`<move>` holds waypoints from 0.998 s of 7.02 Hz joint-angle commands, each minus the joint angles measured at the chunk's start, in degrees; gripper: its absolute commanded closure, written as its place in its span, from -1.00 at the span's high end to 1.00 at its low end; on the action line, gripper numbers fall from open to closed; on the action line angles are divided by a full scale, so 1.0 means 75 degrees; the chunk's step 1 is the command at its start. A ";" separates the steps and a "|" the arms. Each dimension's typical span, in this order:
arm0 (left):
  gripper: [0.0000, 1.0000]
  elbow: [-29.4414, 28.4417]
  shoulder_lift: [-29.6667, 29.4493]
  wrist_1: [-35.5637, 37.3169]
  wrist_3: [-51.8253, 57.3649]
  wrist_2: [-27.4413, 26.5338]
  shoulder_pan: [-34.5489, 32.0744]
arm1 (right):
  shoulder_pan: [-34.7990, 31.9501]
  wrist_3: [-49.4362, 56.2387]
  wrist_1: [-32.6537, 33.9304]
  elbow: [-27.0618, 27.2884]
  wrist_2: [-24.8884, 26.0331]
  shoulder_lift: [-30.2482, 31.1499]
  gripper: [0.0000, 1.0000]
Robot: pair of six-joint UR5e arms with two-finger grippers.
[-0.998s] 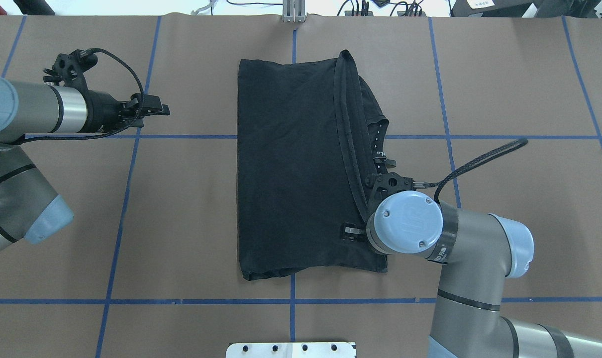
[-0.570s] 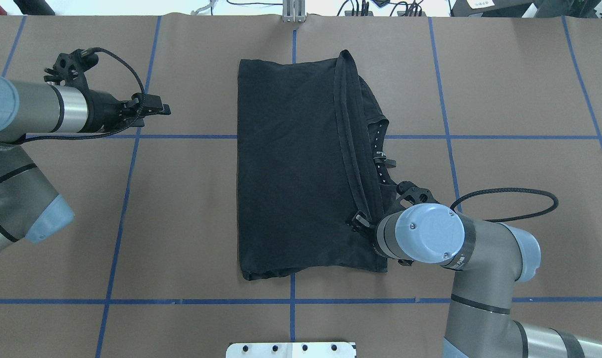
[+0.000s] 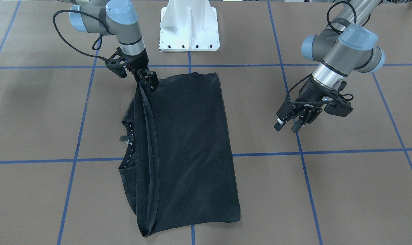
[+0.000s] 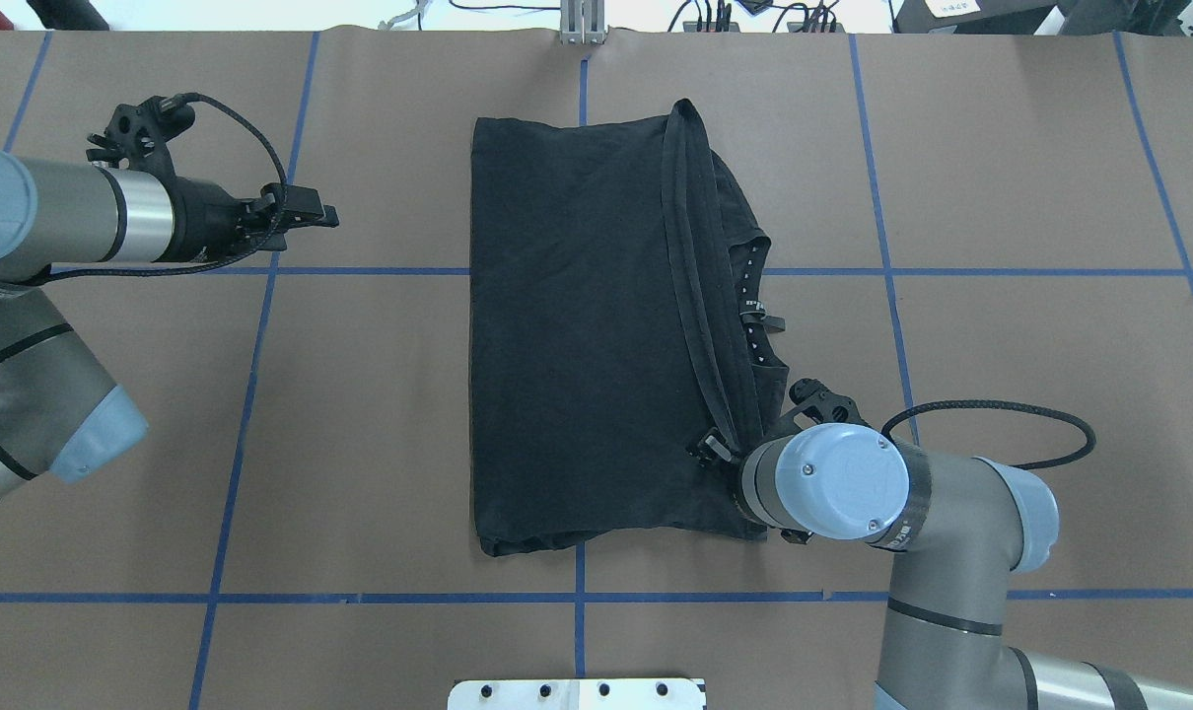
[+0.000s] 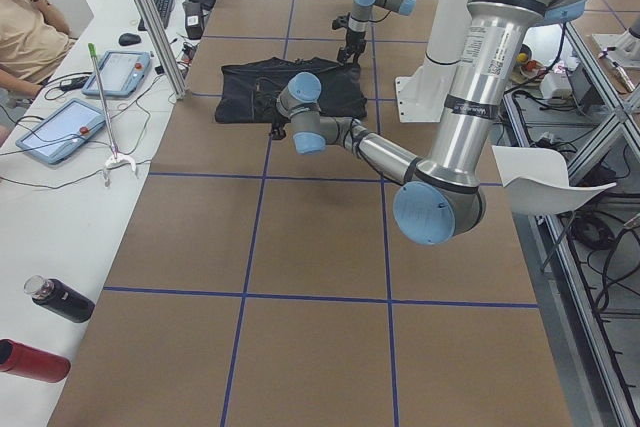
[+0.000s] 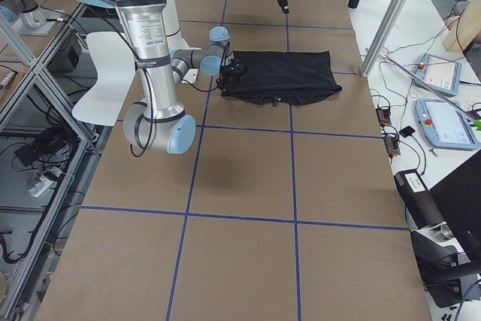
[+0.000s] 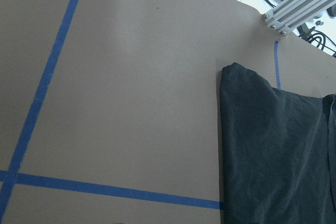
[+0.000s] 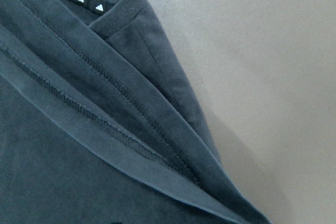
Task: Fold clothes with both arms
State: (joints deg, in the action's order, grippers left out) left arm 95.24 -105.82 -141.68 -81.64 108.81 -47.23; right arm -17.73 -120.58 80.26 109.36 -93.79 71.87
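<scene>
The black T-shirt (image 4: 577,325) lies folded lengthwise in the middle of the table, its doubled hem (image 4: 690,286) running along its right side over the collar (image 4: 754,296). My right gripper (image 4: 710,451) sits at the shirt's near right corner, still open but closing on the end of the hem (image 3: 145,89), which rises slightly to the fingers (image 3: 151,81). The right wrist view shows stitched hem layers (image 8: 105,103) converging toward the bottom edge. My left gripper (image 3: 287,124) hovers open and empty over bare table, well left of the shirt (image 4: 325,215); its wrist view catches the shirt's far left corner (image 7: 273,156).
The white pedestal base (image 3: 189,30) stands at the robot side of the table. Blue tape lines (image 4: 360,271) grid the brown surface. A side bench holds tablets (image 5: 60,127) and bottles (image 5: 60,299), with a person (image 5: 25,32) seated there.
My right arm's wrist and elbow have swung outward and toward the robot, while its gripper stays at the shirt's near right corner. The shirt and the left arm have barely moved.
</scene>
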 commanded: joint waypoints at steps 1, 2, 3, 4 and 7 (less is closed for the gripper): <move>0.66 0.0004 0.0000 0.0000 -0.0001 0.0000 -0.0007 | -0.0003 -0.0013 -0.0002 -0.0038 0.0001 0.0026 0.69; 0.66 0.0004 0.0000 0.0000 -0.0001 0.0000 -0.0007 | -0.0003 -0.0013 -0.0002 -0.0061 0.0001 0.0003 0.66; 0.66 0.0016 0.0000 0.0000 -0.0001 0.0000 0.0005 | -0.0014 -0.0013 -0.0002 -0.0096 0.0013 -0.0009 0.64; 0.66 0.0016 0.0000 0.0000 -0.0001 0.0000 0.0005 | -0.0014 -0.0013 -0.0002 -0.0097 0.0013 -0.0009 0.59; 0.66 0.0016 0.0000 0.0000 -0.0001 0.0000 0.0005 | -0.0050 -0.0001 -0.0002 -0.0108 0.0013 0.0003 0.15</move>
State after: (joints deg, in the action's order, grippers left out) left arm 95.36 -105.82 -141.68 -81.65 108.79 -47.25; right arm -18.04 -120.58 80.24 108.61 -93.69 71.82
